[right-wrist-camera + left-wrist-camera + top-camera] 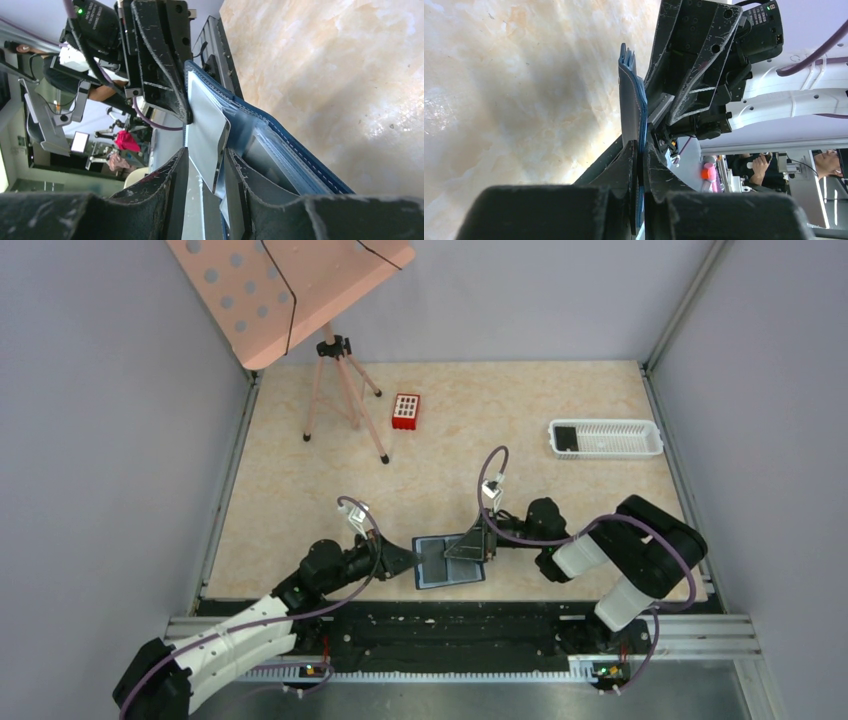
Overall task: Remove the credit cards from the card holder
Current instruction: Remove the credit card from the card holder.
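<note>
Grippers from both arms meet at a blue, booklet-like folding card holder (pixel 445 568), which is held open in the air above the beige marbled table (pixel 560 390) close to its near edge, inner pockets facing up. The left gripper (pixel 412 560) comes in from the left side and is clamped hard on the holder's left edge. From the left wrist camera its two black fingers press together with the blue stitched cover (pixel 630 100) caught between them (pixel 640 150).

The right gripper (pixel 468 545) reaches in from the other side and sits over the holder's right half. In the right wrist view its fingers (pixel 172 170) stand a little apart (pixel 205 160), with a flat greyish sheet (pixel 205 125) from the pocket area (pixel 272 150) lying between them. Whether they actually pinch that sheet, I cannot tell.

Well away, toward the far right of the table, sits a white slotted plastic tray (pixel 620 452) with one dark card (pixel 566 437) lying flat in its left end. A small red block with a grid of holes (pixel 405 410) stands near the middle of the far side, just beside a thin-legged tripod (pixel 345 390) that carries a tilted pink perforated board (pixel 290 290).
</note>
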`<state>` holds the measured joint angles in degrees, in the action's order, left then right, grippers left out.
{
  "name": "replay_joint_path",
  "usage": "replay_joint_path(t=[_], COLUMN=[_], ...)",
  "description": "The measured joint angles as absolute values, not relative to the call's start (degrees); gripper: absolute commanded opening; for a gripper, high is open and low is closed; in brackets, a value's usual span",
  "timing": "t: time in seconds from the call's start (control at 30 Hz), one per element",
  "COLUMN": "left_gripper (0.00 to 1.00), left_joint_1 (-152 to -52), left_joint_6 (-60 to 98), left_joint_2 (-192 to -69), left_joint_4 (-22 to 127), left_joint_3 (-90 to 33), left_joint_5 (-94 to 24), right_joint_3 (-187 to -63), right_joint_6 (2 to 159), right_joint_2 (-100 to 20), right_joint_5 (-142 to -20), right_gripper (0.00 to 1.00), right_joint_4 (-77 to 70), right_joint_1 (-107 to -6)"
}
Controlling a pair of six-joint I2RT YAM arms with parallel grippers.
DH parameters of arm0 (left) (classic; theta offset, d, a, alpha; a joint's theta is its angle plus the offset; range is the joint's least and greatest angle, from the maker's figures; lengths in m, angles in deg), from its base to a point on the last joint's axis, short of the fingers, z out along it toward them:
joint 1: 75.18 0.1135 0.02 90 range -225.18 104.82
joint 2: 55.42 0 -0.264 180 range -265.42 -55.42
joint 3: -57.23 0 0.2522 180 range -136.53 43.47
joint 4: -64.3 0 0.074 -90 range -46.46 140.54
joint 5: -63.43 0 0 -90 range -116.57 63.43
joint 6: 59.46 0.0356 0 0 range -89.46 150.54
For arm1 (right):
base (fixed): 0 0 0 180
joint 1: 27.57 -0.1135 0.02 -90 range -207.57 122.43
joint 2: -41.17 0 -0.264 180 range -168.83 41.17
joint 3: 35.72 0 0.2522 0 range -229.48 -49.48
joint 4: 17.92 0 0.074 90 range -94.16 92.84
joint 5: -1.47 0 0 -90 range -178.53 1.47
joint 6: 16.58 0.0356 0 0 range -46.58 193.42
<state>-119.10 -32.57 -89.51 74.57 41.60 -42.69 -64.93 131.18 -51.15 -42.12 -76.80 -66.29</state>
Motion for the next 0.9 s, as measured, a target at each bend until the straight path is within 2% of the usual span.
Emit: replay_joint_path(t=[0.33,0.4,0.47,0.5,0.9], left_gripper=[0.00,0.00,0.00,0.00,0.00], left_joint_1=[-119.1,-119.1,-119.1,-119.1,-119.0], left_joint_6=[-33.0,-33.1,-33.1,-33.1,-32.7], left_joint_2=[-91.3,-91.6,-91.7,-91.7,-90.3], left_joint_4=[77.1,77.1,77.1,77.1,75.3], left_joint_3=[41.6,41.6,41.6,41.6,41.5], left_joint_5=[-43.5,-43.7,-43.7,-43.7,-43.9], right_joint_3=[-64.9,-64.9,-64.9,-64.9,-64.0], right_joint_6=[136.6,137.8,138.6,139.1,140.1], right_joint_2=[-57.5,-59.0,-60.0,-60.3,-60.6], right_joint_5=[-40.1,-39.6,-39.3,-39.3,-37.4], right_gripper=[0.27,0.18,0.02,0.00,0.00], right_joint_4=[-87.3,-88.6,-89.0,-89.1,-91.4], right_joint_1=[-66.1,-66.1,-66.1,-66.1,-65.4])
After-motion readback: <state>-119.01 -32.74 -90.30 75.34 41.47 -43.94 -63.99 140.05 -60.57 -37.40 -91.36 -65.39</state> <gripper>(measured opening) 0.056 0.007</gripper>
